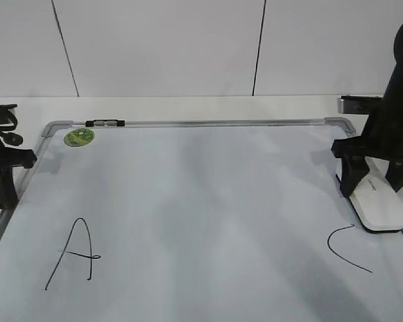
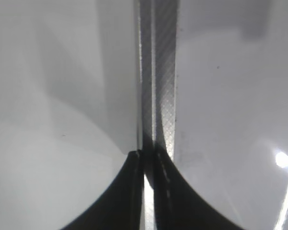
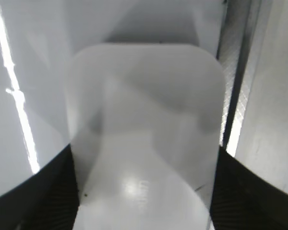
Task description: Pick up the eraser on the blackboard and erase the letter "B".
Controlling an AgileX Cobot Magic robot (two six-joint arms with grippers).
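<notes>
The blackboard (image 1: 208,194) is a white dry-erase board with a silver frame, lying flat. A black "A" (image 1: 74,251) is at its front left and a black "C" (image 1: 346,248) at its front right. No letter "B" shows; the board between them is blank. The white eraser (image 1: 381,206) lies at the board's right edge. My right gripper (image 1: 368,186) is shut on the eraser, which fills the right wrist view (image 3: 144,120) between the jaws (image 3: 144,191). My left gripper (image 1: 3,191) is shut and empty over the board's left frame rail (image 2: 158,72), fingertips together (image 2: 149,155).
A round green magnet (image 1: 79,137) sits at the board's far left corner. A black marker (image 1: 104,123) lies on the far frame rail. A white wall stands behind the table.
</notes>
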